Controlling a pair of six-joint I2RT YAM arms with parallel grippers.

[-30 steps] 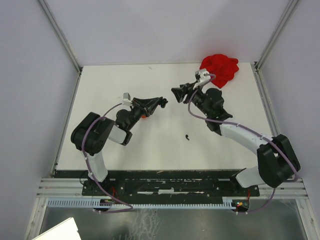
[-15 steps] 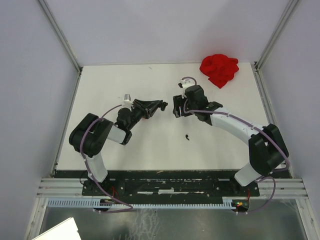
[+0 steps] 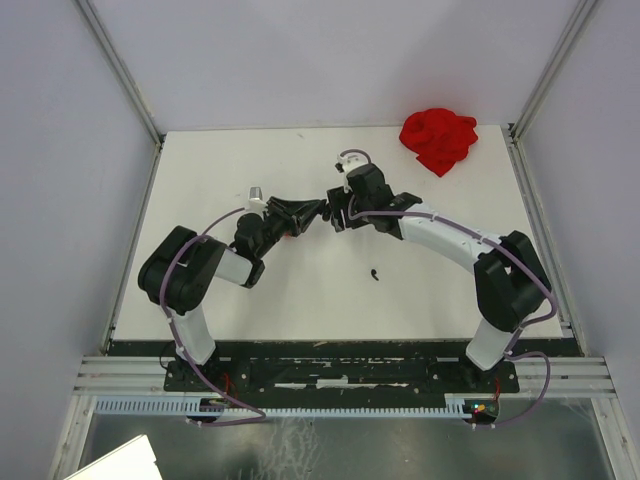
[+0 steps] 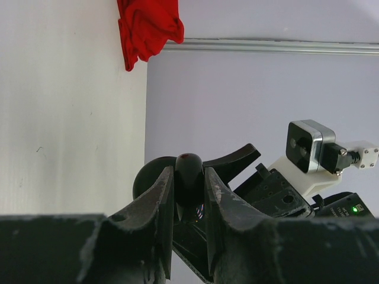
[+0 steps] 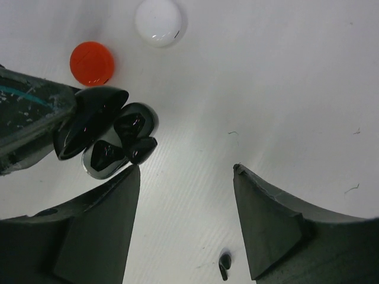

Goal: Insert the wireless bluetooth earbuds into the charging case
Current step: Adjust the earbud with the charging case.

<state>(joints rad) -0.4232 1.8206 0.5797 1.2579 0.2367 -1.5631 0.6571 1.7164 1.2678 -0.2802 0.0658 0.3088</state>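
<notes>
Mid-frame, left hand (image 4: 188,177) clamps the open black charging case (image 5: 118,144); right hand (image 5: 186,170) gapes empty just beside it.

I can read no lettering, label, brand mark, number or sign in any of my three views.
</notes>
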